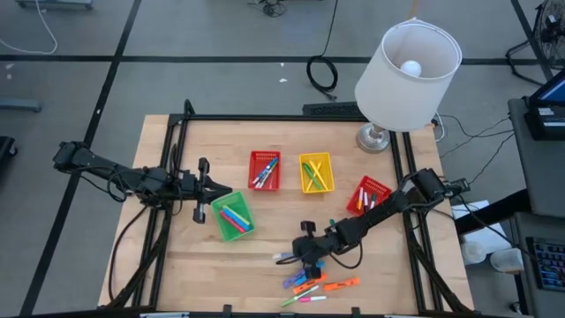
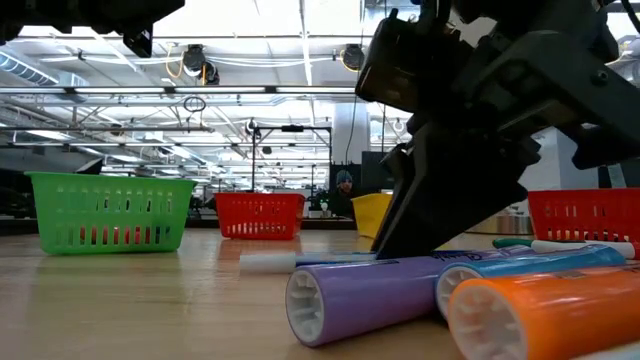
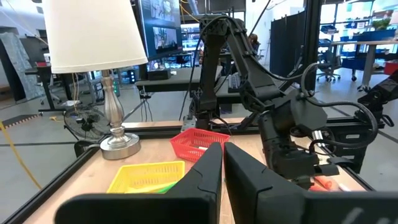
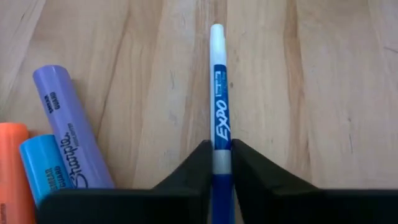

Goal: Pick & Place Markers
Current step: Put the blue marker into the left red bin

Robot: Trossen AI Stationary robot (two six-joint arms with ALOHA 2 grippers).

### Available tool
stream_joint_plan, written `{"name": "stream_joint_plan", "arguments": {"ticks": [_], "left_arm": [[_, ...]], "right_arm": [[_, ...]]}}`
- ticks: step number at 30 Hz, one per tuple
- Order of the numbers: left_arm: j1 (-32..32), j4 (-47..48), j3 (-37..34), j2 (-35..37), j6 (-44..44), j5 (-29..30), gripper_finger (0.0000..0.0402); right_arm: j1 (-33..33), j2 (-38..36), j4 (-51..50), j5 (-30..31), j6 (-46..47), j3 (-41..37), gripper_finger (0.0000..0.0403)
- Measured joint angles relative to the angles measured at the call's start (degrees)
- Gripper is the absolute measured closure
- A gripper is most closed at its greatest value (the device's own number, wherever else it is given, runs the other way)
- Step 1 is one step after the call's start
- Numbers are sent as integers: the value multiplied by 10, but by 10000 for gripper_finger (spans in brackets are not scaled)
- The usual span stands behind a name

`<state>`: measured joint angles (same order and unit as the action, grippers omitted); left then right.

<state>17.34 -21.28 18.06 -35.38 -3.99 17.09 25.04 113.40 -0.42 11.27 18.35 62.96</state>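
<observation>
The right gripper [image 4: 222, 163] was down on the table [image 1: 265, 265] near its front edge, its two fingers pressed against either side of a white Expo pen [image 4: 218, 99] with a blue label. The pen lay flat on the wood between the fingers, its long axis running straight out ahead of the gripper and its white end pointing away from the wrist. Just beside it lay a purple marker [image 4: 68, 127], tilted slightly off the pen's line, with a blue marker [image 4: 43, 168] and an orange marker [image 4: 11, 168] packed against it.

The overhead camera showed what the wrist camera could not: the rest of the loose pile [image 1: 316, 287] at the table's front, and markers already lying in the green basket [image 1: 231, 215], the two red baskets [image 1: 264, 170] and the yellow basket [image 1: 317, 172]. It also showed the left gripper [image 1: 221, 191] hovering by the green basket, well apart from the pile; the left wrist camera showed its fingers [image 3: 208, 177] closed with nothing between them. The table-level camera showed the purple, blue and orange markers end-on, close to the lens.
</observation>
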Motion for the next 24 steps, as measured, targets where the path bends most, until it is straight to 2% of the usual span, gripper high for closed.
{"name": "stream_joint_plan", "arguments": {"ticks": [2, 8, 13, 19, 24], "left_arm": [[0, 0, 0, 0, 2, 0, 376], [0, 0, 0, 0, 3, 0, 376], [0, 0, 0, 0, 10, 0, 376], [0, 1, 0, -6, 10, 1, 376], [0, 1, 0, -7, 9, 11, 376]], "right_arm": [[0, 0, -3, -1, -6, 0, 380], [1, 2, -1, 38, -27, 0, 379], [1, -4, 55, 62, -78, -2, 381], [-4, -50, 86, 180, -123, 1, 381], [-23, -98, 109, 199, -109, 1, 381]]}}
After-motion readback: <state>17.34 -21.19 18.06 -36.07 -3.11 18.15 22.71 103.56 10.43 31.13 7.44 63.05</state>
